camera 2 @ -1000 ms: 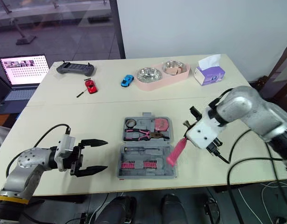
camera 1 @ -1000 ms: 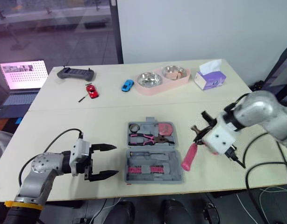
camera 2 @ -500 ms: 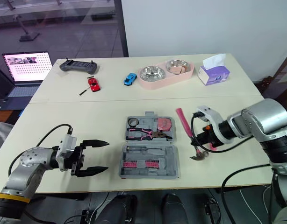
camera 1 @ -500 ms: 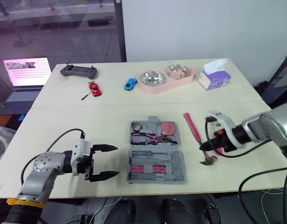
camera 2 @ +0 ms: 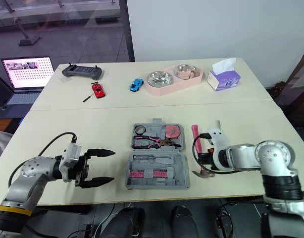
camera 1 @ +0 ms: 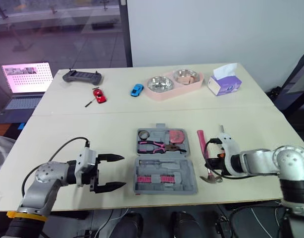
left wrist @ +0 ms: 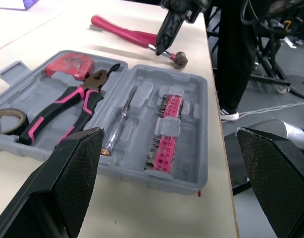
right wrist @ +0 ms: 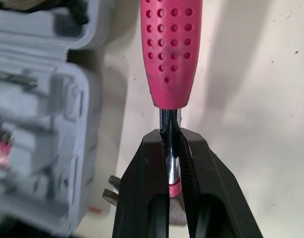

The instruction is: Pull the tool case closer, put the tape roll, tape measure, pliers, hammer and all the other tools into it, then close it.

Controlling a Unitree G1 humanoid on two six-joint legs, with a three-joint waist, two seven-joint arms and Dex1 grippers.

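Since a second ago the hammer (camera 1: 201, 143) has come down from mid-air. It now lies flat on the counter (camera 1: 92, 129), just right of the open tool case (camera 1: 165, 190), pink handle pointing away from the robot.

The right end effector (right wrist: 170, 141) is clamped on the bare steel shank between grip and head. Holding near the heavy end probably steadies the tool. The hammer is not yet in the case. The right forearm lies low, reaching in from the right.

The left end effector (camera 1: 121, 171) hovers left of the case, fingers wide apart and empty, wrist level.

The pliers (camera 1: 154, 146), tape roll (camera 1: 143, 134) and tape measure (camera 1: 176, 136) sit in the far half.
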